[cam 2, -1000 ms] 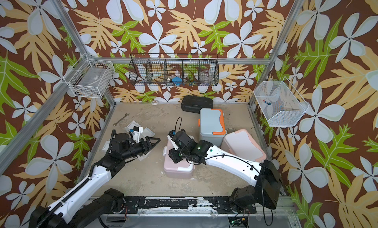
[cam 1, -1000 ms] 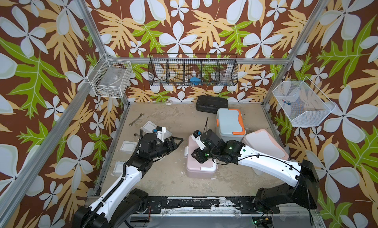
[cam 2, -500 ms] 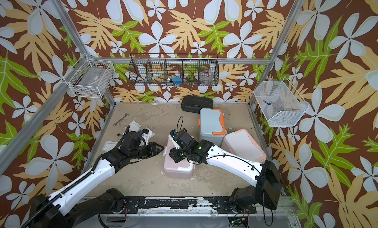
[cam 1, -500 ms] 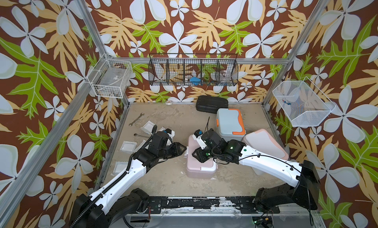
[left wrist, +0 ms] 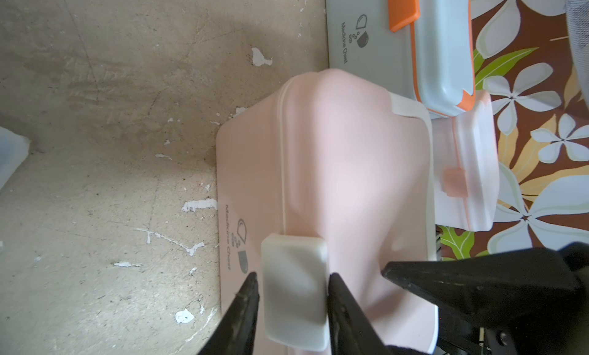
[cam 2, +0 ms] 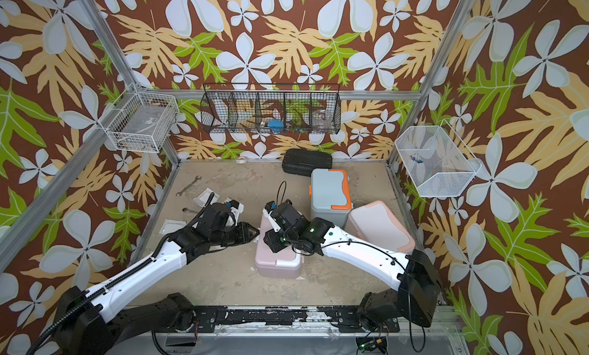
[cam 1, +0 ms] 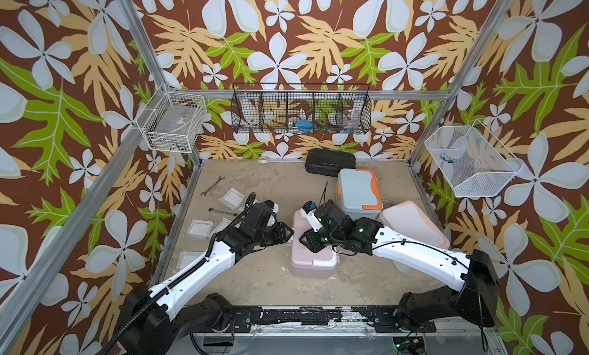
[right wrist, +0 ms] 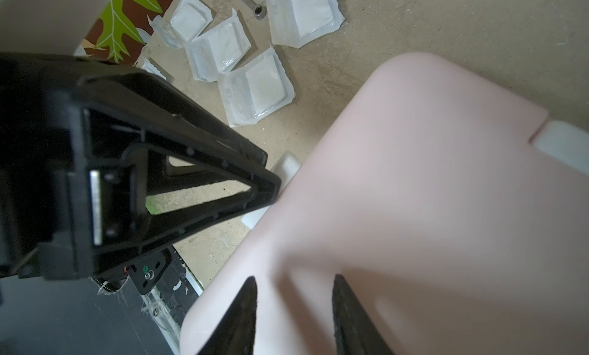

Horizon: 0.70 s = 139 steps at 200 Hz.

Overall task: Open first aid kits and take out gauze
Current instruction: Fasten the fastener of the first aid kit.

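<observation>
The dusty pink first aid kit [cam 1: 314,258] stands closed at the table's middle. My left gripper [left wrist: 291,283] reaches it from the left and is shut on its white latch [left wrist: 293,261], a finger on each side. My right gripper [right wrist: 293,283] presses on the lid from above, part open. In both top views the light blue kit [cam 1: 357,191] with orange trim stands closed behind it. The white kit [cam 1: 411,222] with peach trim lies tilted to the right. Several gauze packets [right wrist: 258,89] lie on the table to the left.
A flat black ribbed case [cam 1: 330,162] lies at the back wall near a tape roll [cam 1: 263,159]. Two wrenches [cam 1: 213,185] lie among the gauze. Wire baskets hang on the left wall [cam 1: 173,122], back wall [cam 1: 301,109] and right wall [cam 1: 468,160].
My left arm has come down a little at the pink kit's side, and its jaws have narrowed onto the latch. The right arm has held still on the lid.
</observation>
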{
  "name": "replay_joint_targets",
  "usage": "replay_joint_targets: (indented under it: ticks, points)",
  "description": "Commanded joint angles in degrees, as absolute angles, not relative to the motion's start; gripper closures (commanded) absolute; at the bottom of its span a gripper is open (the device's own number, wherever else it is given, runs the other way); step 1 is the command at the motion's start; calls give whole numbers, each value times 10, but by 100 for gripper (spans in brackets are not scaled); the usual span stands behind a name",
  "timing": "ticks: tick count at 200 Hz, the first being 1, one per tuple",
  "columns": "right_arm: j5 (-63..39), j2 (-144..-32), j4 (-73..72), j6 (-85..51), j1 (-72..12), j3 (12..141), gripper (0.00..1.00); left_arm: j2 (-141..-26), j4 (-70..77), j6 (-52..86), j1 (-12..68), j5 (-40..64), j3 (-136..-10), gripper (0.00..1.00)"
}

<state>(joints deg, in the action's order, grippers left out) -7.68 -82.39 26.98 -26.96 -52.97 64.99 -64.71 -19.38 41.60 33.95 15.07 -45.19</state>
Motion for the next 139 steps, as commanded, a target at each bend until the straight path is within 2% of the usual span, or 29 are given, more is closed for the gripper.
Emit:
replay_joint_targets:
  ticks: [1, 85, 139]
  points:
    - [-74, -831, 350, -272, -528, 642, 60, -649, -210, 400, 343, 123, -459, 63]
    - [-79, -832, 346, -272, -527, 639, 60, -645, -193, 412, 344, 134, -449, 61]
    - [-82, -825, 348, -275, -527, 645, 60, -620, -181, 429, 343, 147, -454, 49]
